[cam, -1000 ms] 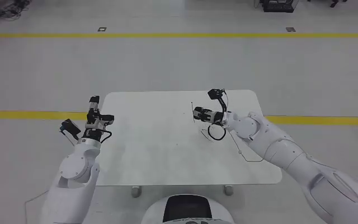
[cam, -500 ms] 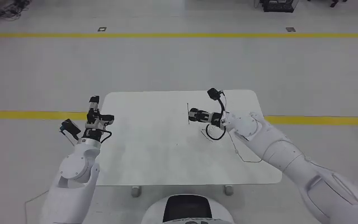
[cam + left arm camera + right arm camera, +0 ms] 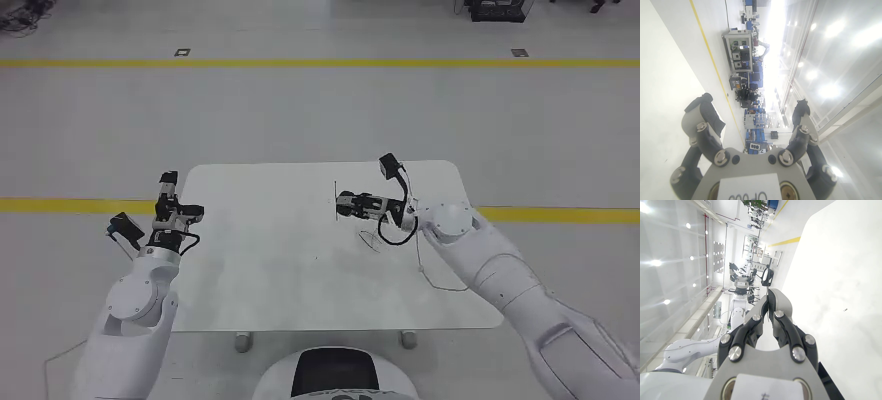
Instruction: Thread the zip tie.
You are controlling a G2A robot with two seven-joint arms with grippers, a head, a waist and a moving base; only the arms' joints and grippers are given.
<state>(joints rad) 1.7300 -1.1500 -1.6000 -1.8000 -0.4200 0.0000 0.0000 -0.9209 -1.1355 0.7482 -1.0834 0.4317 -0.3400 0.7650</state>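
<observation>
Shifted, right end effector (image 3: 339, 204) pinches thin dark zip tie (image 3: 335, 188); left end effector (image 3: 752, 102) wide.

Wide passage is left over the table's (image 3: 260, 285) left half, bounded left by the left gripper (image 3: 753, 100) and right by the zip tie (image 3: 335, 192) pinched in the right gripper (image 3: 769, 296).

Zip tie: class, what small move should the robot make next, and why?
Probably bring the open left gripper, at the edge of the table, toward the right gripper, which is shut on the zip tie above it. Threading likely needs a second hold.
</observation>
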